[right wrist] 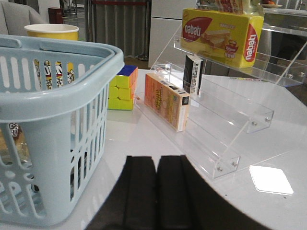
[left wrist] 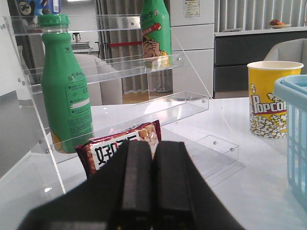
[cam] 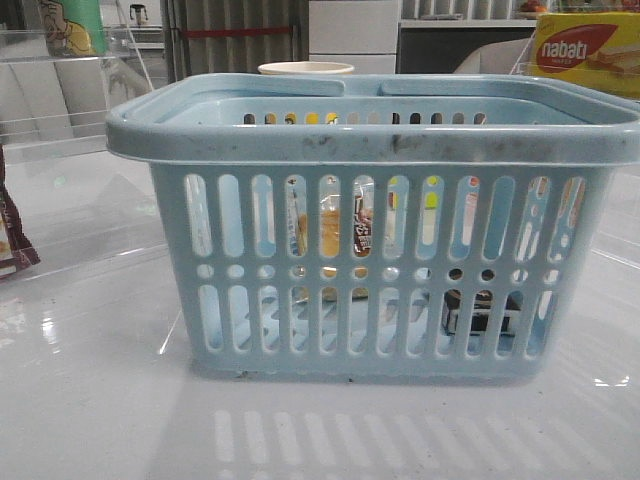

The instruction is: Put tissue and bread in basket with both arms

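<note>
Front view: the basket (cam: 370,225) fills my sight, pale blue plastic with slotted walls, round holes and a thick, scuffed rim. Through the slots I see the bread (cam: 340,232), a crinkly clear packet of tan slices, leaning upright inside the basket. The tissue (cam: 482,312), a small flat black-and-white pack, lies on the basket floor, toward its right. Both look delivered, so I judge the task near done. Neither arm shows here.

Left wrist view: my left gripper (left wrist: 152,184) has its matte black fingers pressed together on nothing. Just beyond it lies a glossy snack packet (left wrist: 121,146) at the foot of a clear acrylic shelf (left wrist: 120,72) holding a green bottle (left wrist: 65,91). The basket's edge sits off to one side, past a paper popcorn cup (left wrist: 271,98). A careless sweep here could shove the packet or knock the shelf and topple the tall bottle.

Right wrist view: my right gripper (right wrist: 156,191) is also clamped shut and empty, just beside the basket wall. Beyond the basket sit a cube (right wrist: 121,87), a cardboard box (right wrist: 166,99) and another acrylic rack (right wrist: 230,115). Swinging inward could nudge the light basket; swinging outward could clip the rack.
</note>
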{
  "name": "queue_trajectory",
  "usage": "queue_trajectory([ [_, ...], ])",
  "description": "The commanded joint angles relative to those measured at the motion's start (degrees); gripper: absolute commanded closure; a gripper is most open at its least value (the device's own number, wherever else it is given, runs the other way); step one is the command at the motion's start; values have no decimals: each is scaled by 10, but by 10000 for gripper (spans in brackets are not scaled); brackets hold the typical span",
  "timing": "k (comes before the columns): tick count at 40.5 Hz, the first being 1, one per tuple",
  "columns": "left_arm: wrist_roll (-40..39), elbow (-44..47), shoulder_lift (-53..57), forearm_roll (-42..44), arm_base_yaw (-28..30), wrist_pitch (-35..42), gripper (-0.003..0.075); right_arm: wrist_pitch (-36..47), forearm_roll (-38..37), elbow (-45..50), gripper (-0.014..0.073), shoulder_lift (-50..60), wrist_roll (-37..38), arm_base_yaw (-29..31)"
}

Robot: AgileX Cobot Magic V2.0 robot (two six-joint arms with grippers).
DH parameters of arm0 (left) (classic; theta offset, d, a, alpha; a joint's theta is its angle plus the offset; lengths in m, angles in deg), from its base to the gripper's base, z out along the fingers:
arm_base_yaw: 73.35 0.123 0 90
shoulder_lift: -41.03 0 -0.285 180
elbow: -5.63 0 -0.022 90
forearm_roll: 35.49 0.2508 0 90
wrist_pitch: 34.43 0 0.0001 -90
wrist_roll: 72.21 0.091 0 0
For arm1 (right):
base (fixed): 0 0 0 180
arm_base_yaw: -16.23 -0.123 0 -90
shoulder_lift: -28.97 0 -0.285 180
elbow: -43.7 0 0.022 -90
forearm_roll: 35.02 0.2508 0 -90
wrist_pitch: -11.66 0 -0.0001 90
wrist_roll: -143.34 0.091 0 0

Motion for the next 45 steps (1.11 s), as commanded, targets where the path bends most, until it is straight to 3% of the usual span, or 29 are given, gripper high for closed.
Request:
queue_trajectory([
  [1, -5, 3, 10, 0, -1, 51, 629, 59, -32, -3, 538, 11, 27, 0],
  [7, -5, 3, 10, 0, -1, 51, 629, 76, -184, -3, 538, 11, 187, 1],
  [10, -5, 3, 10, 0, -1, 51, 629, 82, -214, -3, 538, 11, 225, 1],
  [23, -5, 3, 10, 0, -1, 51, 629, 83, -213, -3, 538, 11, 220, 3],
  [32, -5, 3, 10, 0, -1, 51, 629, 85, -155, -3, 538, 11, 152, 14],
  [45, -5, 3, 10, 0, -1, 51, 629, 90, -156, -3, 538, 11, 153, 14],
])
